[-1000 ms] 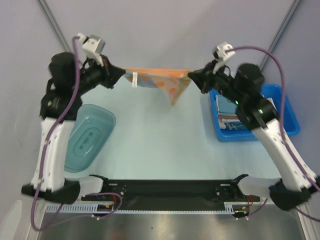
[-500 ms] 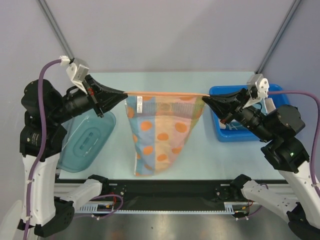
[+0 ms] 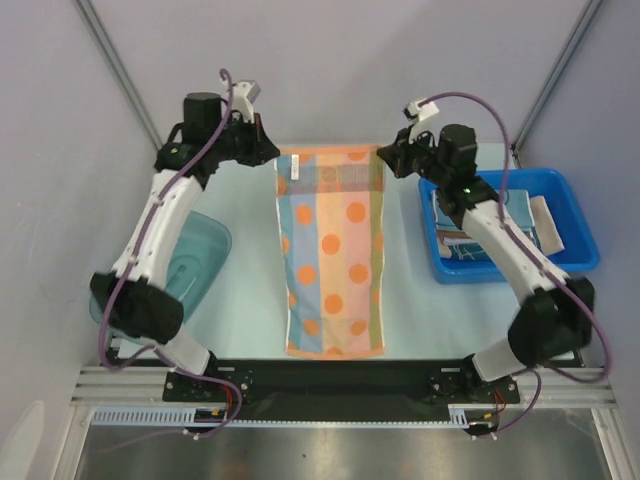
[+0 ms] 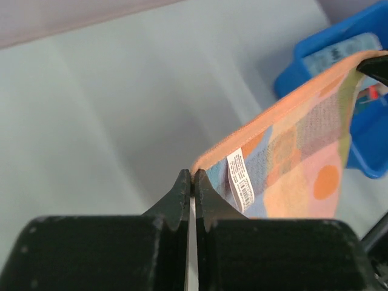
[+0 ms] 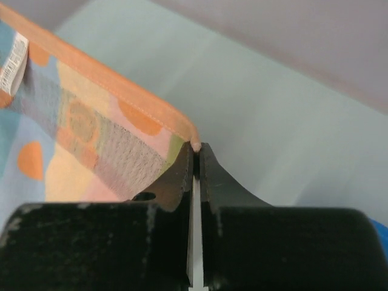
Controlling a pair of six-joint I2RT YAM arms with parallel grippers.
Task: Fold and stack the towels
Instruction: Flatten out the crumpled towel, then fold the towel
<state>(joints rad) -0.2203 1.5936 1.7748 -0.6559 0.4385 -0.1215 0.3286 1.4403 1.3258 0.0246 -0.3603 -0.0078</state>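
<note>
Spanning left pincer [image 3: 272,153] to right pincer [image 3: 385,158]: towel [image 3: 333,260], orange-dotted, one far corner clenched in each. The rest is swung out in the air above worktop [image 3: 250,290], nearward of both, evidently spread for folding.

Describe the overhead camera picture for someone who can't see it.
Two robot arms pinch the far corners of an orange-dotted towel, the left gripper and right gripper shut on it, so it is swung out lengthwise in the air over the pale table. A blue bin holding folded cloths sits to the right, a teal tub to the left.
</note>
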